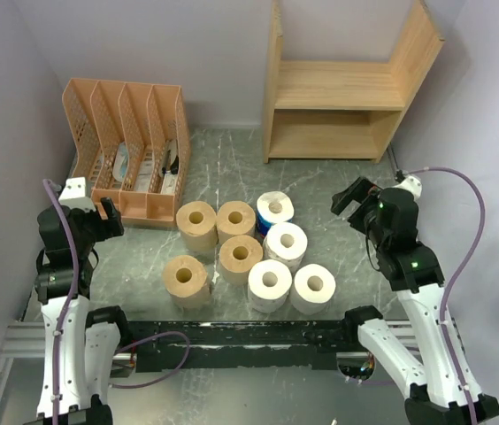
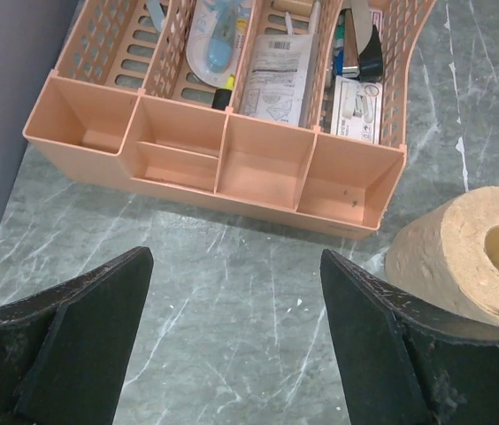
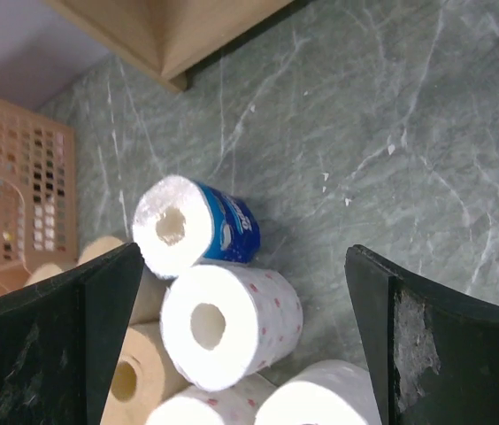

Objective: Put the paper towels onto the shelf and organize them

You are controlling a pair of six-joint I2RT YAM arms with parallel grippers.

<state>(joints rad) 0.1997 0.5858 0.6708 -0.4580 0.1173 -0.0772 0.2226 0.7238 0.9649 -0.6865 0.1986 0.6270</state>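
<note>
Grey-green marbled table (image 1: 338, 177): bearing everything listed. Light wooden two-tier shelf (image 1: 342, 88): standing at the far right, open front facing the arms, holding no roll yet. Orange-pink file organizer (image 1: 130, 150): sitting far left, stationery filling its slots. Paper towels, eight: standing on end at table centre in a tight cluster, cores pointing straight up. The four tan rolls (image 1: 236, 221) are making up the left half and the four white rolls (image 1: 286, 242) the right, with the blue-marked roll (image 1: 275, 209) sitting farthest back, closest to the shelf. Right gripper (image 1: 353, 197): hovering just right of the white rolls, jaws spread wide, gripping nothing; being nearer to both that roll and the shelf, it is likely taking the first pick. Left gripper (image 1: 108, 219): hanging before the organizer, jaws parted, holding nothing, the nearest tan roll (image 1: 196, 219) lying to its right.
</note>
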